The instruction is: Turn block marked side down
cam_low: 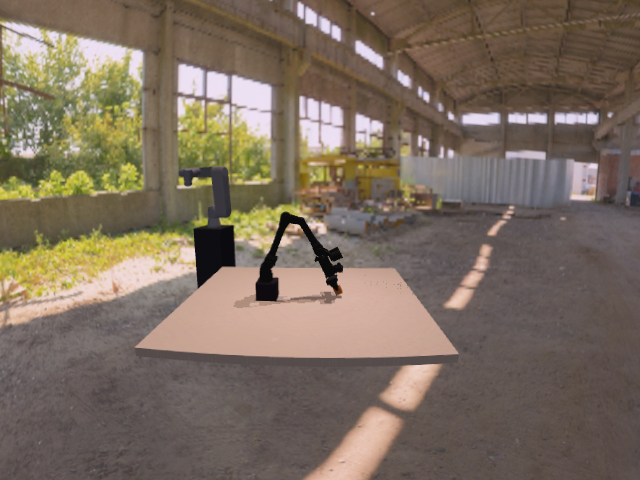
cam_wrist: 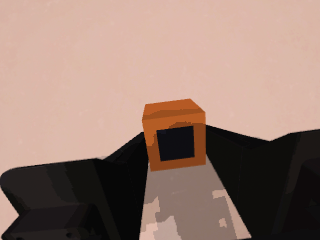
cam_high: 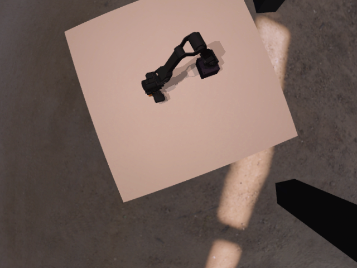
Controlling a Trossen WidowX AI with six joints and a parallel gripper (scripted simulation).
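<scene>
The orange block is held between the two black fingers of my gripper, which is shut on it. In the wrist view the block's dark square mark is on the side turned toward the wrist camera. In the exterior view the gripper leans, with its tips pointing down and to the right, so the block is tilted. It appears to be a little above the table. The block's far side is hidden, and the arm covers most of it in the top view.
The arm's dark base block stands on the table. A second, grey arm stands on a black pedestal behind the table's left edge. Dark block-like shapes stand off the table at the right.
</scene>
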